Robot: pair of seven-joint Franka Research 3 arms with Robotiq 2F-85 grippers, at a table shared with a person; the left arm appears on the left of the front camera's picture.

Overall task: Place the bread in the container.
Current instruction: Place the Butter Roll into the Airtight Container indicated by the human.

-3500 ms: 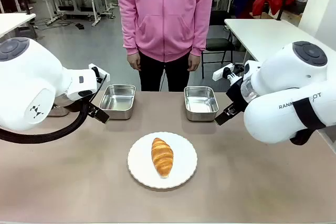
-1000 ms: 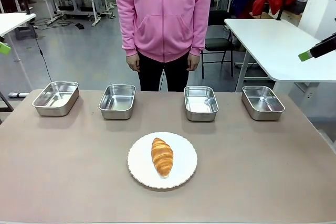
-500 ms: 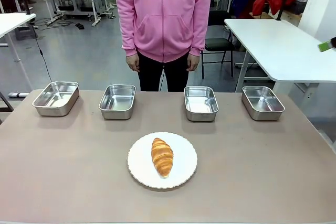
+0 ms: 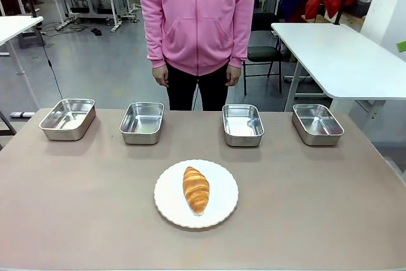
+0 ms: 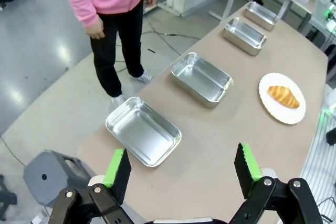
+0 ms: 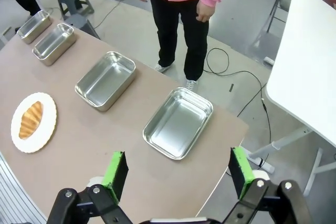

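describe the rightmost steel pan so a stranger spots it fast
Find the brown table, then the row of four steel pans along its far edge. It is the pan at the row's right end, nearest the white side table.

The bread [image 4: 196, 190] is golden-brown with darker ridges, on a plain white plate [image 4: 168, 202] — the table [image 4: 76, 207] beneath a flat taupe. From ten to two o'clock of it four pans [image 4: 243, 124] gleam silver; at twelve, a pink hoodie [image 4: 198, 17] over black trousers [image 4: 184, 90].
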